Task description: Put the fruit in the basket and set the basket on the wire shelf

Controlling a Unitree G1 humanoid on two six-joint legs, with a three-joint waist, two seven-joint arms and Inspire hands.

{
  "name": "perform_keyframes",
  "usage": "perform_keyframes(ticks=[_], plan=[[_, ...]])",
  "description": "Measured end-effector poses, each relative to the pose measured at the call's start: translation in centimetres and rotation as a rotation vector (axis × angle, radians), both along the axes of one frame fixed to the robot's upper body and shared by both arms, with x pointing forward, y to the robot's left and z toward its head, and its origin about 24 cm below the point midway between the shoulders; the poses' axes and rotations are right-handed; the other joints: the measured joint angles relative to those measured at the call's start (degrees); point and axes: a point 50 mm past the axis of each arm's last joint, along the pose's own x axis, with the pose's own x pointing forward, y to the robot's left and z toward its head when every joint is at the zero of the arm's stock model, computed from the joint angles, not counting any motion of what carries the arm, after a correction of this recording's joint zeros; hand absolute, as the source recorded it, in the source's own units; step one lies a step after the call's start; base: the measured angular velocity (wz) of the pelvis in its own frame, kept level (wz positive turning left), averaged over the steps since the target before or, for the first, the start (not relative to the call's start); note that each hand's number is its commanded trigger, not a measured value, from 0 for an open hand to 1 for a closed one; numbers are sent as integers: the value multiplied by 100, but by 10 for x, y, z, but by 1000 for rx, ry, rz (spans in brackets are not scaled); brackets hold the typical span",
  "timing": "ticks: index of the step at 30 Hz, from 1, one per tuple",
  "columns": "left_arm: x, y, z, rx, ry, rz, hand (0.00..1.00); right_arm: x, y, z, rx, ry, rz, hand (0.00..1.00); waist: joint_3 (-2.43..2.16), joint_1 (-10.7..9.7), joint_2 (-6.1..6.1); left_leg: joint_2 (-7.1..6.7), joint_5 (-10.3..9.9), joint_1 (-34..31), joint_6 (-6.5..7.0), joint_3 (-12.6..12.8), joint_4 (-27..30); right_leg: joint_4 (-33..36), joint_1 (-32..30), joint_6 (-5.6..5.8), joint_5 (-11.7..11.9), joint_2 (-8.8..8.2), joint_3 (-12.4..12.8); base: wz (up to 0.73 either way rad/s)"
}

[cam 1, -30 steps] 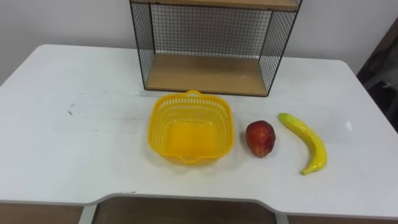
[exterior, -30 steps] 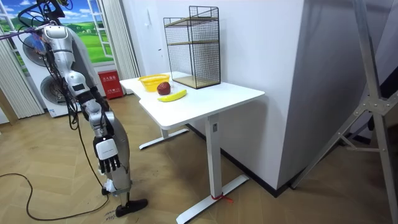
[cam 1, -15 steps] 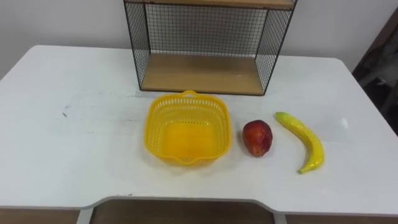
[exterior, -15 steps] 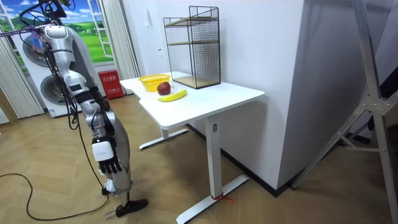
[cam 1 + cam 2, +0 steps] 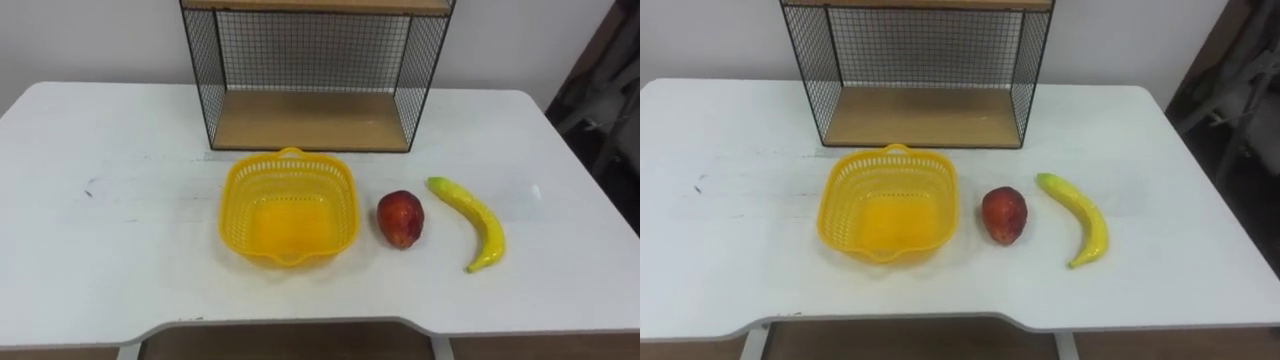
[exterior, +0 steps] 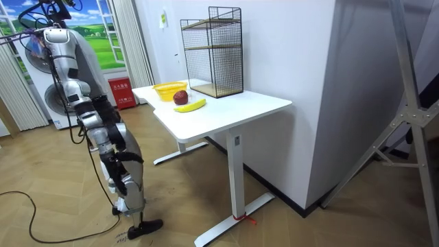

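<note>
An empty yellow basket (image 5: 240,190) sits on the white table (image 5: 110,260), just in front of the wire shelf (image 5: 310,60). To its right lies a red fruit (image 5: 400,218), a small gap from the basket's rim. Further right lies a yellow banana (image 5: 470,222), curved, with its green tip pointing back left. The shelf's lower wooden board (image 5: 310,120) is bare. In the room view I stand a step off the table's front edge, at the room view's left. My right hand (image 6: 121,182) hangs low beside my leg, far from the basket (image 6: 168,90).
The table's front edge (image 5: 300,325) runs along the bottom of the eye views. Dark objects (image 5: 600,100) stand beyond its right end. In the room view a red box (image 6: 119,93) and a washing machine (image 6: 42,103) stand behind me.
The eye view has shifted, so the basket, fruit and shelf sit further left in the picture: the camera moved. In the room view my right arm has swung slightly. The fruit and basket have not moved.
</note>
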Motion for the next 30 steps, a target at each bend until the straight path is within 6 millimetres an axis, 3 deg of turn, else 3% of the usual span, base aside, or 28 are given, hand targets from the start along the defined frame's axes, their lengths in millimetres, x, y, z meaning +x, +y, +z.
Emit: perform_keyframes(ticks=[6, 12, 18, 19, 20, 24, 30], plan=[[1, 5, 2, 19, -32, 29, 0, 11, -24, 9, -101, -50, -220, 0, -17, -76, -49, -4, 1, -24, 1, 20, -7, 22, -58, 1, -6, -1, -1, -1], [5, 10, 4, 23, -61, 17, 0, 50, -60, 33, -241, -148, -311, 0, 2, -141, -120, -18, 3, -22, 3, 26, -2, 86, -83, 16, -55, -10, 17, 0], [8, 12, 7, 26, -103, -2, 0, 97, -101, 85, -500, -255, -242, 0, 14, -149, -105, -16, 6, -149, -1, 48, -7, 175, -272, -4, -73, -1, 78, -3], [9, 12, 7, 27, -109, -5, 0, 106, -106, 98, -548, -274, -241, 0, 6, -133, -125, -17, 6, -133, -1, 56, -7, 183, -273, 0, -86, -1, 92, -4], [10, 12, 8, 28, -117, -8, 0, 117, -110, 113, -591, -315, -242, 0, 27, -131, -118, -18, 6, -121, -1, 76, -7, 181, -273, 2, -90, 3, 112, -5], [13, 16, 9, 33, -140, -24, 0, 135, -117, 147, -768, -345, -165, 0, 73, -68, -140, -18, 6, -124, -1, 80, -27, 168, -280, 9, -104, 5, 116, -1], [19, 12, 8, 10, -148, -68, 0, 161, -107, 189, -1040, -366, 51, 0, 49, 25, -183, -23, 6, -281, -1, 103, -6, 197, -458, 7, -106, 3, 141, -2]])
